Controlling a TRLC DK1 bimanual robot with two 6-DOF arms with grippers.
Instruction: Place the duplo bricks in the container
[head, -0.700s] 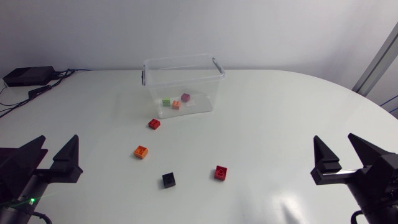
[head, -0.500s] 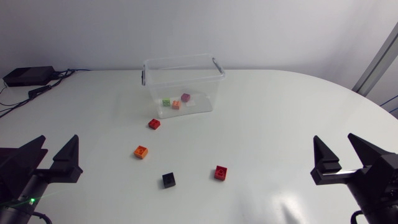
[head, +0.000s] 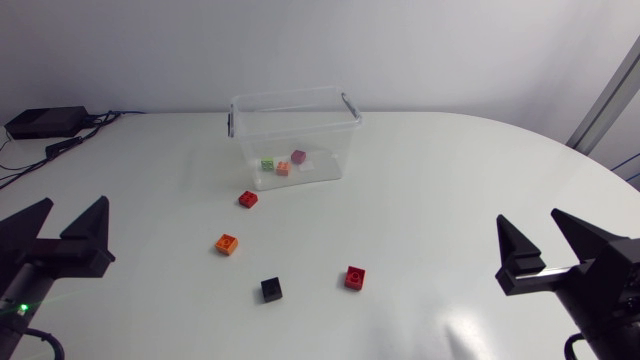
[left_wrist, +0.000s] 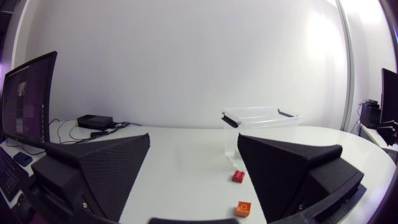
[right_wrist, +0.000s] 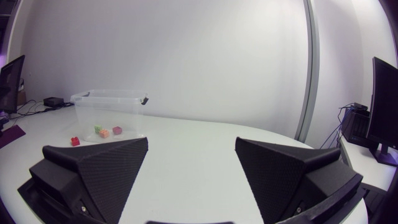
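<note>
Hovering at the near table edge, your left gripper (head: 72, 205) has its fingers spread wide, and so does your right gripper (head: 527, 217). Loose on the table are a red brick (head: 248, 199) just before the clear container (head: 335, 140), an orange brick (head: 227, 244), a black brick (head: 271, 290) and a second red brick (head: 355, 277). Inside the container sit a green brick (head: 268, 164), an orange piece (head: 283, 168) and a purple brick (head: 298, 157).

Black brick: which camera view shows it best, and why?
Head view: the black brick lies unobstructed on the table, seen whole from above. Neither wrist view shows it at all.
</note>
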